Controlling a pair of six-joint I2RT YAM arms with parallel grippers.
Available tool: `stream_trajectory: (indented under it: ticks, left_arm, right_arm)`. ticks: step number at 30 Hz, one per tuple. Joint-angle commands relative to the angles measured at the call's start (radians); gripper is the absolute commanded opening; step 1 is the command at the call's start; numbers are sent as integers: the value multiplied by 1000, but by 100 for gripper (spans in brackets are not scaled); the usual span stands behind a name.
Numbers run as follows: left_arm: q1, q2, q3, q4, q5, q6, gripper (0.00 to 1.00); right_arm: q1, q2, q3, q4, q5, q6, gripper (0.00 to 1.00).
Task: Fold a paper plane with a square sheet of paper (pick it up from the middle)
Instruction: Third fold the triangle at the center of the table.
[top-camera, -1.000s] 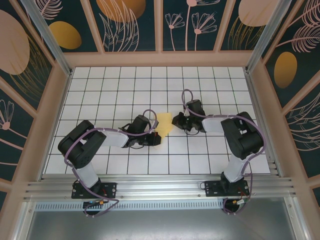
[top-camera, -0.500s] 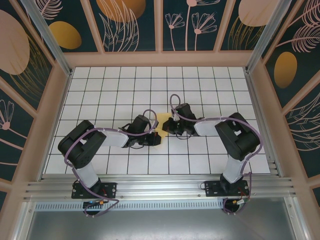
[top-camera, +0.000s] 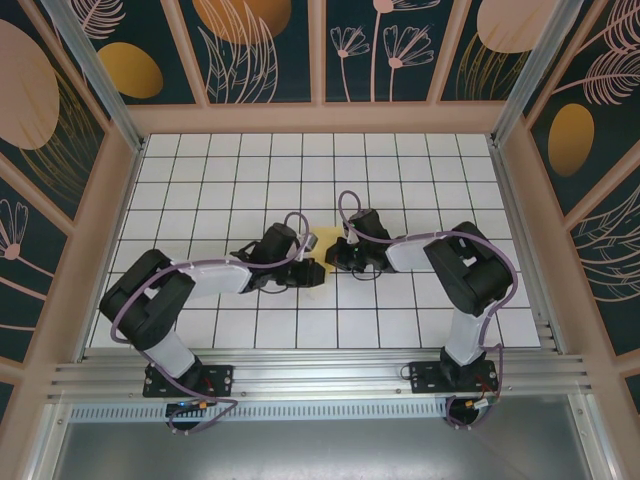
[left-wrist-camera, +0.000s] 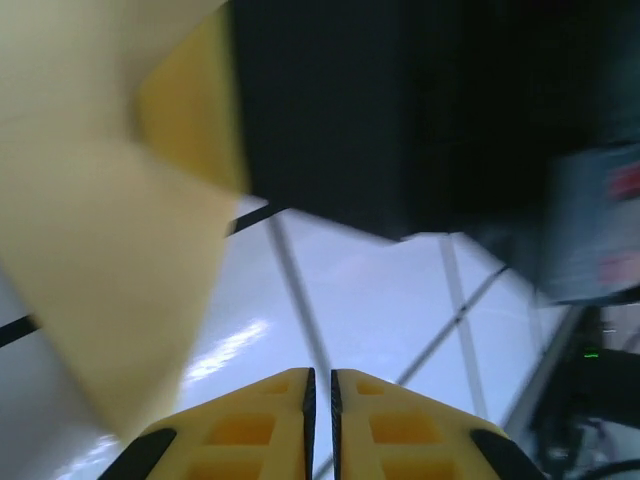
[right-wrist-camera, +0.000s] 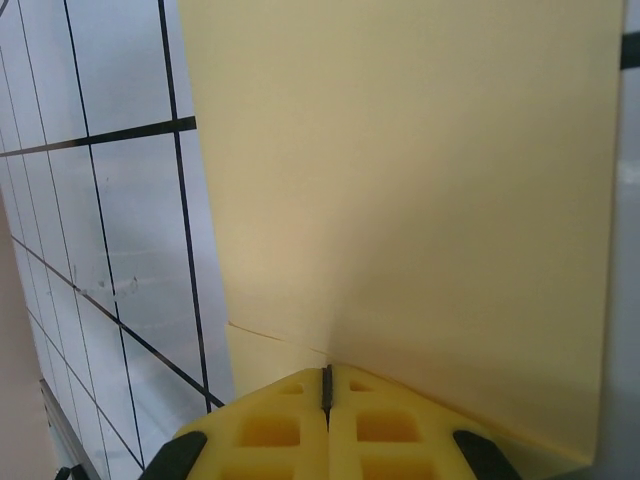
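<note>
The square sheet of paper is pale yellow and lies partly lifted between the two gripper heads at the table's middle; most of it is covered from above. My right gripper is shut on the sheet's edge, and the paper stands up in front of it with a faint crease running left from the fingertips. My left gripper is slightly open with nothing between its fingers. The raised sheet hangs just left of it, and the black right gripper head is close ahead. From above, the left gripper and right gripper nearly touch.
White grid tiles cover the table. Wooden frame walls enclose it on three sides. An aluminium rail runs along the near edge by the arm bases.
The right gripper has slid left onto the paper and stayed there. The left arm has raised its gripper a little. Less of the sheet now shows from above.
</note>
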Motion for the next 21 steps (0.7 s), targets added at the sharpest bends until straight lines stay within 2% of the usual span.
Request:
stream_trajectory:
  ticks: [1, 12, 21]
  left_arm:
    - [32, -14, 20, 106, 99, -115, 17]
    - [63, 146, -4, 320, 151, -297, 18]
    - [62, 193, -7, 275, 121, -290, 15]
  right_arm:
    - [1, 43, -28, -22, 67, 10, 5]
    - [3, 40, -40, -10, 76, 32, 4]
    - [1, 37, -43, -16, 89, 43, 5]
